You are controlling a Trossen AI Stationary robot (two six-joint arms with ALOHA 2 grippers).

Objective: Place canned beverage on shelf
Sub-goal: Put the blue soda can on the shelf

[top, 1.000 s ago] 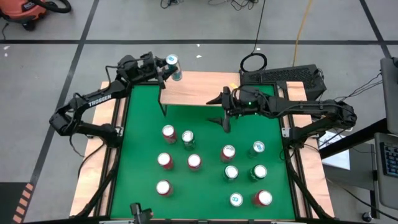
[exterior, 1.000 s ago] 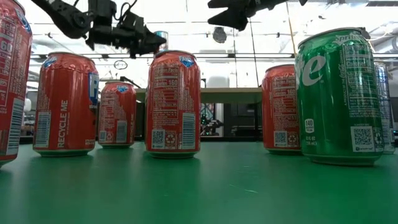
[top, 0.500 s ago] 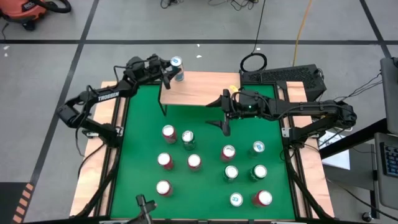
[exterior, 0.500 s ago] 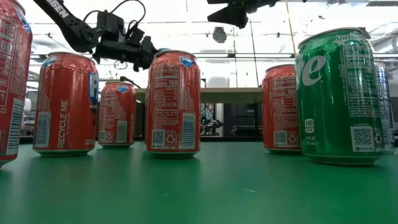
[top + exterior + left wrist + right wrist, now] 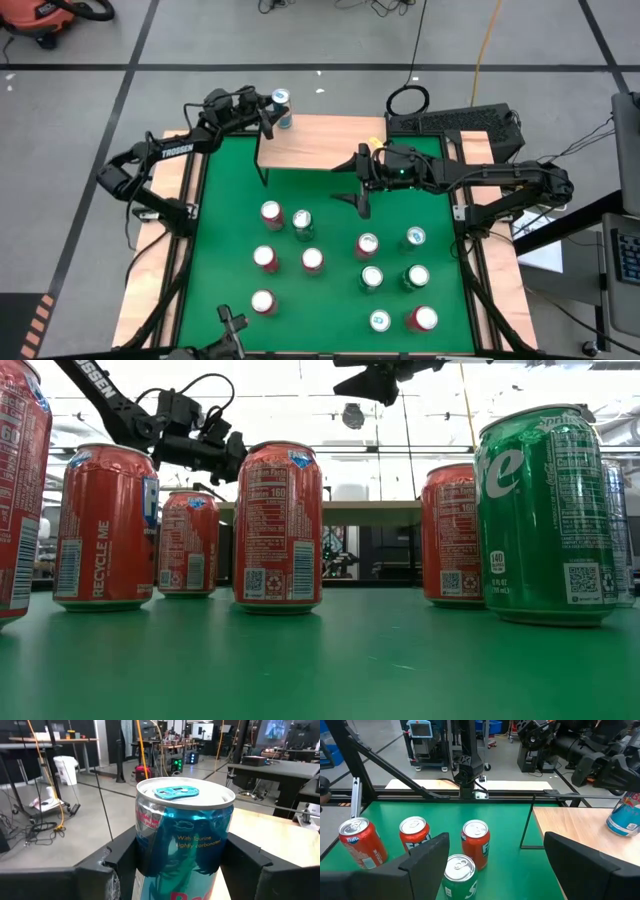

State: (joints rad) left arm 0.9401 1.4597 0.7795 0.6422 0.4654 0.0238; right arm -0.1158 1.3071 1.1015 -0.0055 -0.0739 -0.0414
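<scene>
The canned beverage, a blue can (image 5: 182, 840) with a silver top, stands upright between the fingers of my left gripper (image 5: 273, 111), which is shut on it over the far left corner of the shelf (image 5: 325, 143). In the right wrist view the can (image 5: 625, 815) sits low at the light wooden plank (image 5: 580, 827); whether its bottom touches the plank I cannot tell. My right gripper (image 5: 357, 186) hangs open above the green table, right of the shelf's near edge, with nothing between its fingers. My left gripper pinches the can's side wall (image 5: 145, 855) between its two fingers (image 5: 112, 867), one on each side, below the can's top rim. The fingers lie level and come from the table's left side. The can stands upright in the hold.
Several red cans (image 5: 271, 212) and green cans (image 5: 303, 222) stand upright on the green table (image 5: 225, 250) nearer than the shelf. A dark keyboard-like unit (image 5: 455, 122) lies past the shelf's right end. The plank's middle and right part is bare.
My left gripper has come down toward the shelf's far left corner with the can, staying shut on it. The can has sunk with it and stands a little straighter than before.
</scene>
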